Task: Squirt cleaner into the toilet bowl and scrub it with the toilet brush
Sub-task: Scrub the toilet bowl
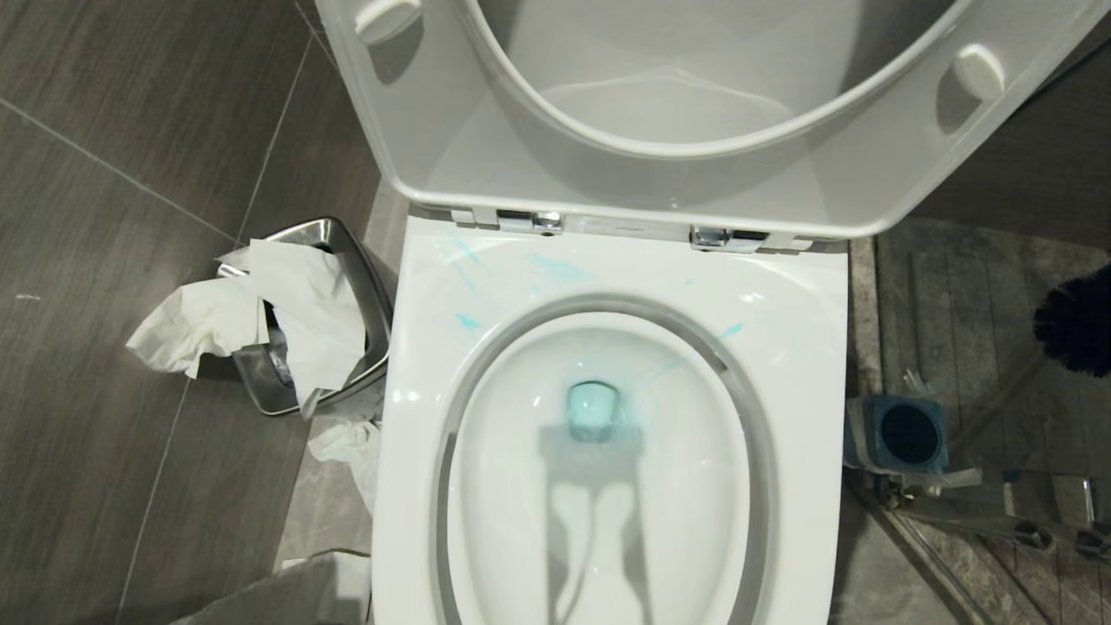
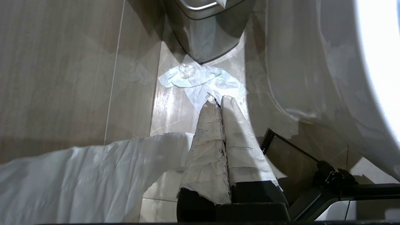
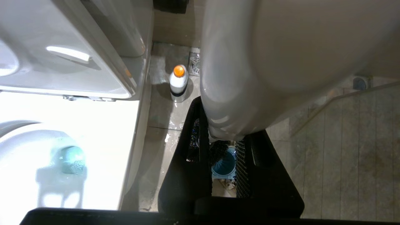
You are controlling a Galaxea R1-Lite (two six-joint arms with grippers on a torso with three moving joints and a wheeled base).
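The white toilet bowl [image 1: 807, 365] fills the head view, its seat and lid [image 1: 660, 187] raised. Pale blue cleaner streaks [image 1: 470, 322] mark the rear rim, and tinted water [image 1: 593, 410] sits in the drain. The toilet brush shows its black bristle head [image 1: 1079, 321] at the far right, above the floor and beyond its blue holder [image 1: 907, 434]. In the right wrist view my right gripper [image 3: 225, 126] is shut on the brush's white handle [image 3: 250, 78], with bristles [image 3: 219, 149] over the holder [image 3: 223, 165]. My left gripper [image 2: 217, 100], its fingers wrapped in white, is shut and empty, low beside the toilet.
A steel bin [image 1: 347, 260] stuffed with white paper [image 1: 286, 304] stands left of the toilet, with more paper [image 1: 347, 443] on the floor. A white bottle with an orange cap [image 3: 178, 79] stands on the wet floor right of the toilet. A metal rail [image 1: 1024, 521] runs near the holder.
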